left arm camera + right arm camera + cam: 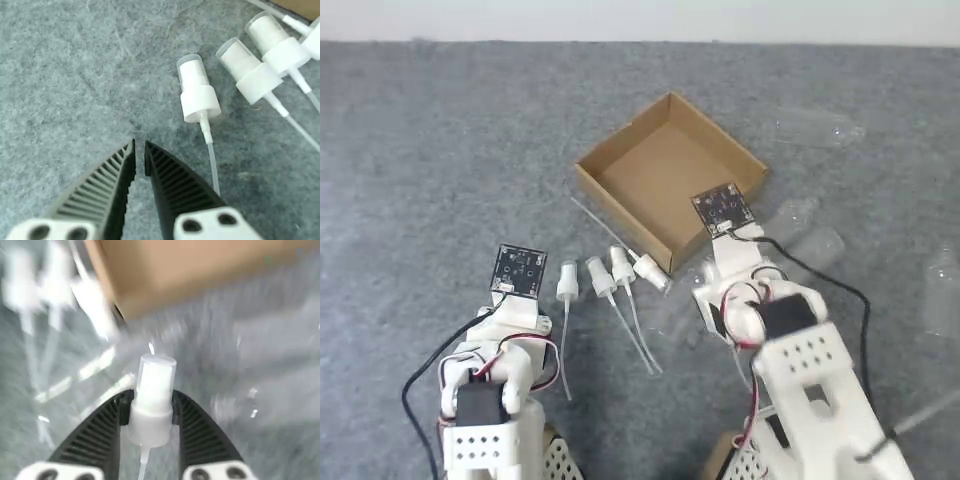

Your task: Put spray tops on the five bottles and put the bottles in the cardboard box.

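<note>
My right gripper [150, 399] is clamped on one top [152, 390]. Its white collar is squeezed between my ribbed black pads, the capped end points away from me, and the thin tube trails back toward my wrist. The box [665, 165] stands just ahead of this gripper, its near wall close beyond the tips.

My left gripper [139, 146] is narrowed to a slit with nothing in it, over the mat [430, 150]. The nearest loose top [199, 95] lies just ahead of those tips, off toward my right arm's side and not touching them. Three more lie past it in a row, running on toward the box.

Each top has a smooth white plastic collar, a translucent cap over the nozzle and a slim clear tube. The box is brown cardboard, square, shallow and open. The mat is grey and fuzzy like felt. The bottles [815, 127] are clear plastic, faint against the mat, and lie beyond my right gripper on its outer side, except one on its inner side, between it and the loose tops.

That makes five tops, one held and four loose, and one box. I can make out five bottles.
</note>
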`<state>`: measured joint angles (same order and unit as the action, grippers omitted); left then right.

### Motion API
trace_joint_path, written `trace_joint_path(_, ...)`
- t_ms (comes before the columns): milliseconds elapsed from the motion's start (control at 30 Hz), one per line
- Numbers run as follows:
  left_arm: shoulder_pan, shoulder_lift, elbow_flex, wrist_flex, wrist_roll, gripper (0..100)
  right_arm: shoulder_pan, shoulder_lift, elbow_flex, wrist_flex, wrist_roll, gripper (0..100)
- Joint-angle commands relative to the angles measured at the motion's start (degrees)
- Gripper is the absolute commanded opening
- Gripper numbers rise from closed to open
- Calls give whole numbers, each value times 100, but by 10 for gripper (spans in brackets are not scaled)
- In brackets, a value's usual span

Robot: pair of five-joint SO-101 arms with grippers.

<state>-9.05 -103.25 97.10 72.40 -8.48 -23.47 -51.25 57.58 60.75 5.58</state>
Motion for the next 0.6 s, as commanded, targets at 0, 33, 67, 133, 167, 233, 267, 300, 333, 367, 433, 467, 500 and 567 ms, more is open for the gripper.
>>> trace_joint_path(0,-26,-114,-57,0,-53,27,-435,-330,-1134,418,167,10)
trace_joint_path(33,-26,-114,-57,0,-53,27,-629,-198,-1398,505,176,10)
trace_joint_path(67,-26,-114,-57,0,-53,27,-804,-4,-1662,558,158,10)
trace_joint_path(133,-26,-114,-57,9,-53,27,-1200,567,-2119,567,141,10)
trace_joint_path(167,-26,-114,-57,9,-53,27,-1341,910,-2321,523,141,10)
trace_joint_path(233,-26,-114,-57,9,-53,27,-1543,1710,-2752,418,132,10)
trace_joint_path(267,-26,-114,-57,9,-53,27,-1596,2114,-2971,356,132,10)
trace_joint_path(300,-26,-114,-57,9,-53,27,-1631,2527,-3209,277,132,10)
trace_joint_path(333,-35,-114,-57,9,-53,27,-1648,2941,-3455,207,114,10)
trace_joint_path(367,-35,-114,-57,9,-53,27,-1657,3336,-3692,136,35,10)
trace_joint_path(433,-35,-114,-57,9,-53,27,-1692,4040,-4193,57,-229,10)
trace_joint_path(467,-35,-114,-57,9,-53,27,-1701,4356,-4457,48,-325,11)
trace_joint_path(500,-35,-114,-57,9,-53,27,-1719,4673,-4721,84,-378,11)
trace_joint_path(567,-35,-114,-57,9,-53,27,-1754,5218,-5134,84,-422,20)
